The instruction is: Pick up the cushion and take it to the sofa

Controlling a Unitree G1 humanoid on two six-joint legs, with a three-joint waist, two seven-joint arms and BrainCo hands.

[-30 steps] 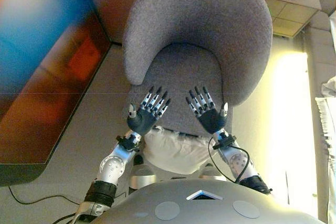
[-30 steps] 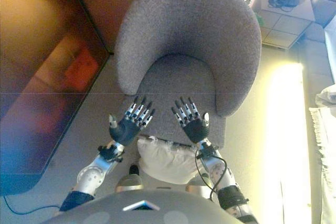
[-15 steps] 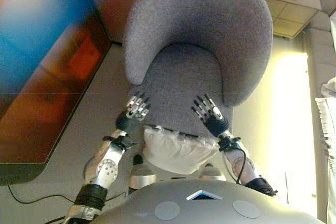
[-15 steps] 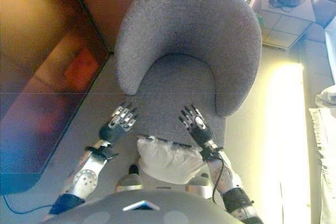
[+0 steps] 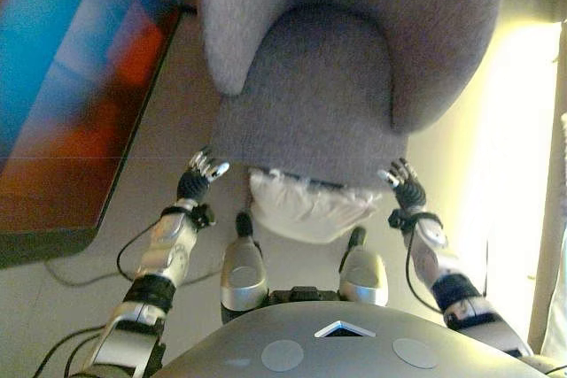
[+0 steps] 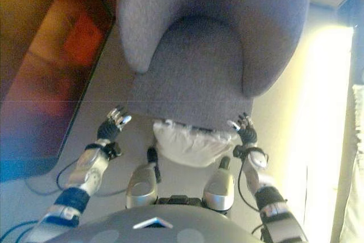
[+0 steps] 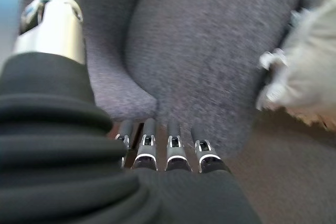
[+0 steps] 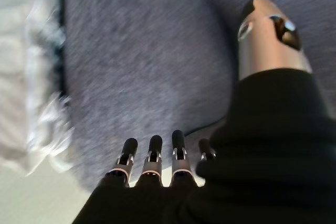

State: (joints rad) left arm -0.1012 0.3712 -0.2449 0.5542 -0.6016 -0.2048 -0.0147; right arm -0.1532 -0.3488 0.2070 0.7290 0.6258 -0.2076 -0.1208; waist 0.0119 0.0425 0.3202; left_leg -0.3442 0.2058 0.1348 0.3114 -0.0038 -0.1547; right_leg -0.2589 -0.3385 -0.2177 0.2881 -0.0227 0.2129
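Note:
A white cushion (image 5: 306, 205) lies on the floor against the front of a grey armchair (image 5: 328, 68), leaning against the seat's front edge. My left hand (image 5: 197, 179) hangs left of the cushion, a short gap away, with its fingers relaxed and empty. At the cushion's right end is my right hand (image 5: 406, 192), close beside it, fingers also relaxed and holding nothing. In the left wrist view the fingers (image 7: 176, 150) point at the chair's front, with the cushion (image 7: 310, 66) off to one side. The right wrist view shows the cushion (image 8: 26, 77) beside the grey seat (image 8: 147, 51).
A large dark glossy panel (image 5: 62, 95) stands raised above the floor to the left of the armchair. Along the right side runs a bright sunlit strip of floor (image 5: 523, 174). Pale cloth (image 6: 355, 169) shows at the right edge.
Both hands have come down off the seat and spread apart to either side of the cushion. The camera has tipped down and nearer, so the chair sits higher in view.

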